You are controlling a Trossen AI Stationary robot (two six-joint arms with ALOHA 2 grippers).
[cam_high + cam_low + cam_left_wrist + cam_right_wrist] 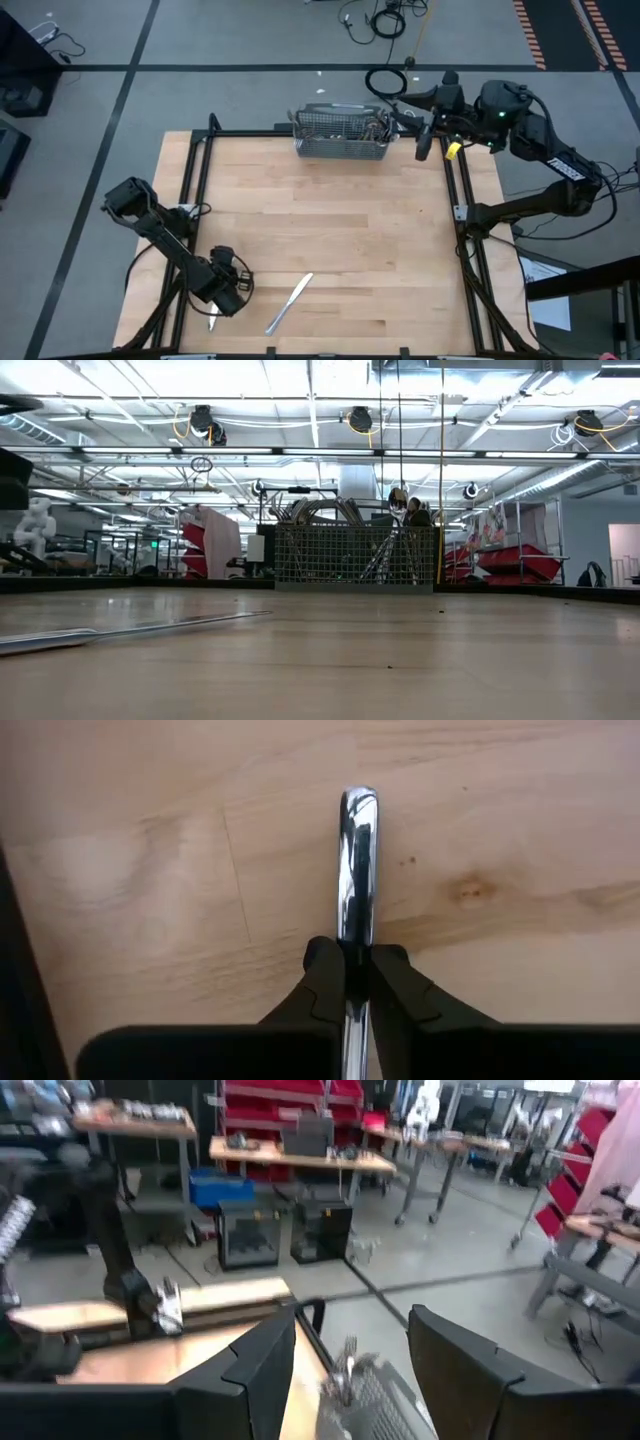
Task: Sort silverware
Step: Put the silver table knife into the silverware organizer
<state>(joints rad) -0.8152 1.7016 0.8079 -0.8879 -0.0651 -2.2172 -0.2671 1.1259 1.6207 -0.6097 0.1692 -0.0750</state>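
Left gripper point(356, 982) pinched shut on a silver piece point(357, 870) at the lower left of the table point(330, 210).

I see my right gripper point(350, 1355) with jaws apart, holding nothing, over the wire basket point(340, 142) at top centre, where more silverware point(385, 550) stands. A knife point(289, 303) lies loose, lower centre.

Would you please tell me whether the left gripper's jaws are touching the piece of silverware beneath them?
Touching. In the left wrist view the left gripper has its jaws pressed against both sides of the silverware handle, no gap showing.
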